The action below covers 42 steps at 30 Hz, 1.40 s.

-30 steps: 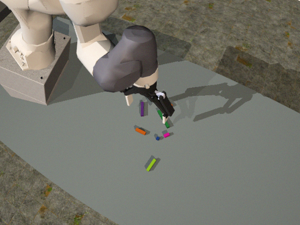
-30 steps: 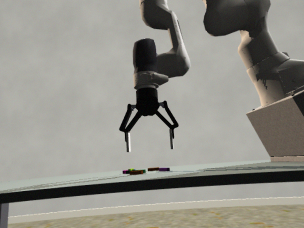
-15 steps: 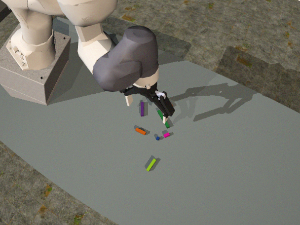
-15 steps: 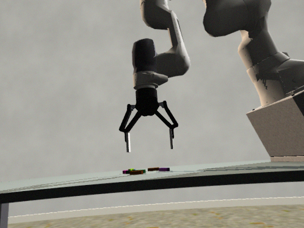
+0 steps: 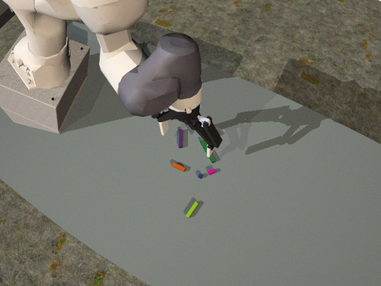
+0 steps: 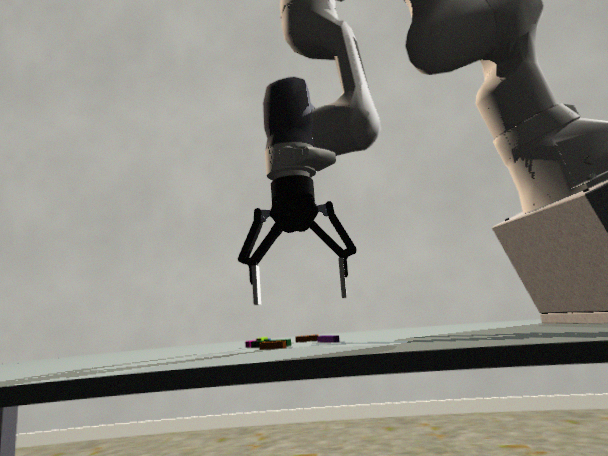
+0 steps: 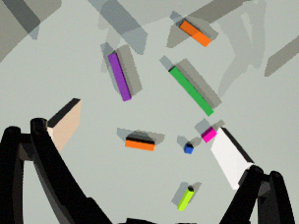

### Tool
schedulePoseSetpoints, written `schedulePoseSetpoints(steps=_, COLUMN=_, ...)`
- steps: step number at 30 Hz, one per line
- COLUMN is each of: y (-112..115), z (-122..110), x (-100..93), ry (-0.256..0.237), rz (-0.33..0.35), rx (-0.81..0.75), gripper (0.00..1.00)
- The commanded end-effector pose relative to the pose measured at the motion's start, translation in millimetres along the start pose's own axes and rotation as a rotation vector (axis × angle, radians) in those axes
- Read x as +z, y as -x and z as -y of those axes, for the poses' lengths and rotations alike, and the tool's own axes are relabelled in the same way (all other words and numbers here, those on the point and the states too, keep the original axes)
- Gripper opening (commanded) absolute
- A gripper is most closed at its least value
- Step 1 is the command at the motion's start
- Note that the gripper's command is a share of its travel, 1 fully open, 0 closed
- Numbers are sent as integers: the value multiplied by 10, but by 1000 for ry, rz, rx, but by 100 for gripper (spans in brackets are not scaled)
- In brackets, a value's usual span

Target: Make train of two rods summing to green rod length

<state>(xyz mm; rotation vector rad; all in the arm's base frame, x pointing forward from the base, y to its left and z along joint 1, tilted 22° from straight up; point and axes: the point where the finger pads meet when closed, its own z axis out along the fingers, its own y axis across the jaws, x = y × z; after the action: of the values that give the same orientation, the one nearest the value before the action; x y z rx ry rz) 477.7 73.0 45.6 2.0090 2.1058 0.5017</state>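
Our Robotiq gripper (image 5: 186, 142) (image 6: 300, 301) (image 7: 149, 126) hangs wide open above the table (image 5: 266, 219) (image 6: 200, 371) (image 7: 89, 189); below its fingers, we see the green rod (image 5: 212, 158) (image 7: 192, 91) lying flat, apart from the purple rod (image 5: 180, 138) (image 6: 328, 339) (image 7: 119, 77).

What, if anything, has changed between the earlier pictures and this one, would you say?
Very little: the arm's dark wrist section seems to have edged slightly left in the exterior view. Nothing was taken hold of or let go. The end effector stays open above the table, and the rods show no visible shift.
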Motion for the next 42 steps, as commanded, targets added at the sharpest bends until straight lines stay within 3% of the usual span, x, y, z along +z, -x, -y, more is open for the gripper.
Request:
schedulePoseSetpoints(steps=1, y=-2, z=14, x=5, ry=-5, rz=0, rx=-11, gripper=100)
schedulePoseSetpoints(steps=35, y=-4, z=14, x=5, ry=-5, rz=0, rx=-6, gripper=100)
schedulePoseSetpoints(steps=38, y=-73, z=18, x=6, ry=-11, rz=-2, rx=173, gripper=100)
schedulePoseSetpoints(steps=42, y=-105, z=19, x=6, ry=-14, rz=-3, rx=261, gripper=100)
